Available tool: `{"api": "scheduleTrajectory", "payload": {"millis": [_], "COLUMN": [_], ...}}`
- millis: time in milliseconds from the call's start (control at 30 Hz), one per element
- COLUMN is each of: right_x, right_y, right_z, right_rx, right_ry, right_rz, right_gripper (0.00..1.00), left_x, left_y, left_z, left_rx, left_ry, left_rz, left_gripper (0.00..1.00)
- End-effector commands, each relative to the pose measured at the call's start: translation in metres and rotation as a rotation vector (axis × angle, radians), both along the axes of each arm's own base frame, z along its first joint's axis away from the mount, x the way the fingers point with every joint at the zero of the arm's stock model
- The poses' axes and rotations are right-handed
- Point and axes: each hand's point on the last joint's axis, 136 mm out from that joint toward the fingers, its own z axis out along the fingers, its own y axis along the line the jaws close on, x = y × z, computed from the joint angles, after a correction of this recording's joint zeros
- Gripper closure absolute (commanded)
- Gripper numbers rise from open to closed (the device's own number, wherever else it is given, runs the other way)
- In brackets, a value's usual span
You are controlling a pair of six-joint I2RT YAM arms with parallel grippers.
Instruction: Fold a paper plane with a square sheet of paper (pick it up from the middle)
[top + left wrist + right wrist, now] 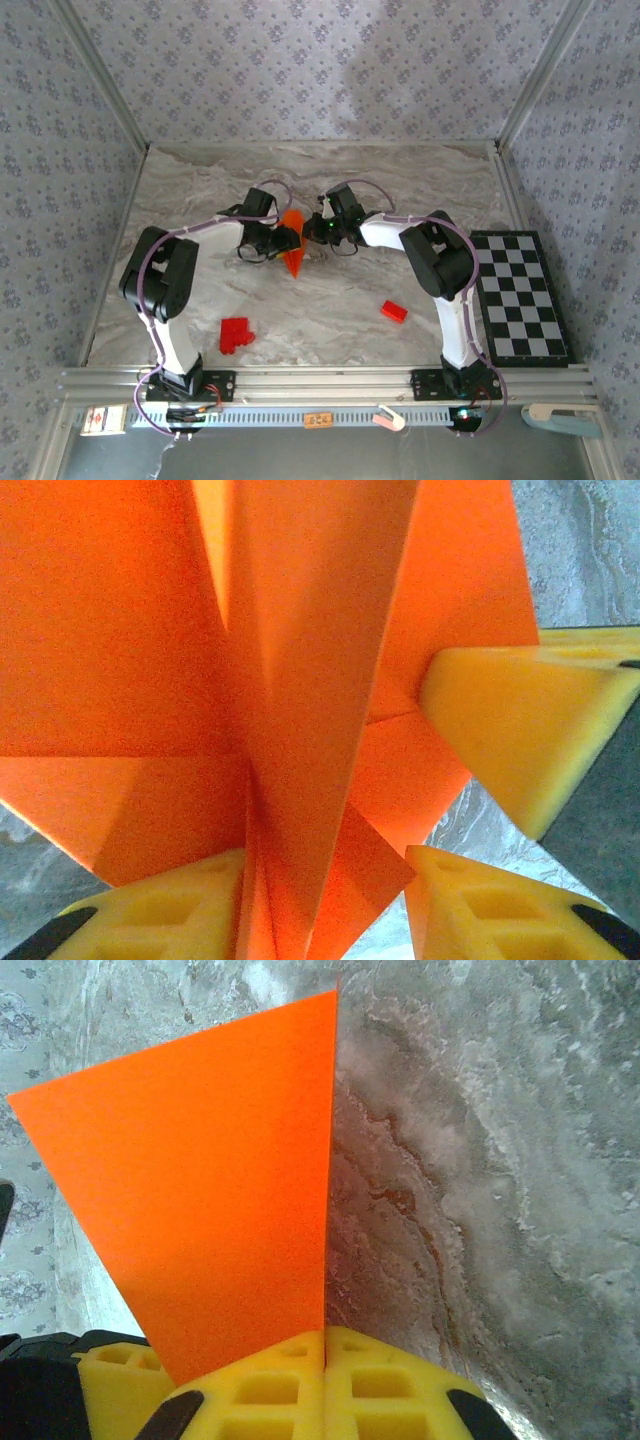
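Observation:
The square sheet of paper (293, 243) is bright orange, folded into a pointed shape, and held upright over the middle of the table between both grippers. My right gripper (325, 1338) is shut on one edge of the paper (220, 1180), its yellow pads pressed together. In the top view it (318, 230) reaches in from the right. My left gripper (322, 865) straddles the centre fold of the paper (300, 630) from the left. Its left pad lies against the fold and its right pad (480, 900) stands a little apart. The right gripper's fingers (520, 720) show beside the paper.
A cluster of red blocks (235, 334) lies at the front left and a single red block (393, 311) at the front right. A black-and-white chequered board (520, 295) lies along the right edge. The marble table (420, 180) is walled on three sides.

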Motion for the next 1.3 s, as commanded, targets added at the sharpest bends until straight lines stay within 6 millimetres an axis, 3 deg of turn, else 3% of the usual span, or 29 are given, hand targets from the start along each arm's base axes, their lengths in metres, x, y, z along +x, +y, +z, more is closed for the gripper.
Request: {"api": "scheduleTrajectory", "payload": {"millis": [0,300,700,1267], "right_x": [-0.003,-0.004,-0.004,-0.004], "right_y": [0.004,0.005,0.004,0.002], "right_z": [0.019,0.021,0.019,0.021], "right_rx": [0.026,0.032,0.018,0.013], "right_ry": [-0.001,-0.003,-0.001,-0.008], "right_rz": [0.010,0.018,0.017,0.012], "right_gripper": [0.94,0.93,0.93,0.93], "left_x": [0.002,0.004,0.006,-0.003], "left_y": [-0.001,0.002,0.011,0.004], "left_z": [-0.003,-0.007,-0.007,-0.009], "left_rx": [0.036,0.108,0.172,0.184], "left_ry": [0.001,-0.001,-0.003,0.041], "left_rz": [-0.022,-0.024,0.005,-0.031], "left_gripper": [0.58,0.58,0.68,0.72]}}
